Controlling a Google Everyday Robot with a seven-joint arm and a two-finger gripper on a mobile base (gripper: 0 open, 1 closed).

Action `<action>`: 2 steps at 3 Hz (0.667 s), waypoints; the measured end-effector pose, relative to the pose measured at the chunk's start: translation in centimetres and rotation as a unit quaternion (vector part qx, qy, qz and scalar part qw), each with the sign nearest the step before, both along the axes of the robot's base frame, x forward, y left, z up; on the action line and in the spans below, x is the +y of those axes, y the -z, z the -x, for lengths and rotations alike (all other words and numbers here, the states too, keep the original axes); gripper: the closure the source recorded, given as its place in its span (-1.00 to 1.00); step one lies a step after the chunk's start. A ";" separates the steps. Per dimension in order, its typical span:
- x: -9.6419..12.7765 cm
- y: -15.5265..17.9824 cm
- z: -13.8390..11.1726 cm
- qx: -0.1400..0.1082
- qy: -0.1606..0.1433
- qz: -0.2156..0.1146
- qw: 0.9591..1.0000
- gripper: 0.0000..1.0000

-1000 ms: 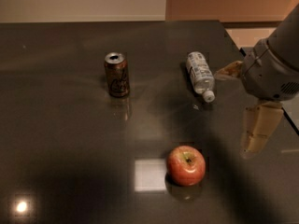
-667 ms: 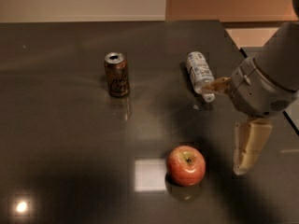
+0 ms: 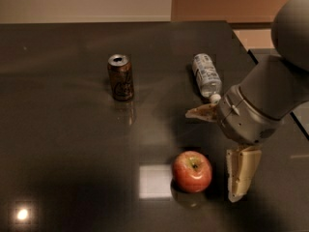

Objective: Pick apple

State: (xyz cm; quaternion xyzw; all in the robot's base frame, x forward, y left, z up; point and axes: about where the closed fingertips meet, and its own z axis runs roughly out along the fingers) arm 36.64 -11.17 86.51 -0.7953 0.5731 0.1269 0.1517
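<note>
Moved since prev. frame: gripper (image 3: 212, 154), leftward & lower, closer to apple (image 3: 192, 171). Apple, can (image 3: 120, 77), bottle (image 3: 206, 75) unmoved. Jaws spread wide, holding nothing. One tan finger (image 3: 240, 172) pointing down just right of apple, small gap between; other finger (image 3: 200, 113) sticking out left, behind apple. Apple front-centre on table (image 3: 58, 129), stem dimple up; round, smooth, red w/ yellowish patches. Fingers flat, tan; wrist grey, rounded. Can upright, brownish metal, well back-left of apple. Bottle clear plastic, on its side, white cap toward gripper. Table dark, glossy; pale square reflection (image 3: 154, 181) just left of apple.
</note>
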 end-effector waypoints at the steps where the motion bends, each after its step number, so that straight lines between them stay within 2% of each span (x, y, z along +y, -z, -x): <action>1: 1.1 0.9 0.5 0.005 -0.021 -0.004 1.000 -1.00; 2: 1.5 1.5 0.7 0.010 -0.030 -0.005 0.999 -1.00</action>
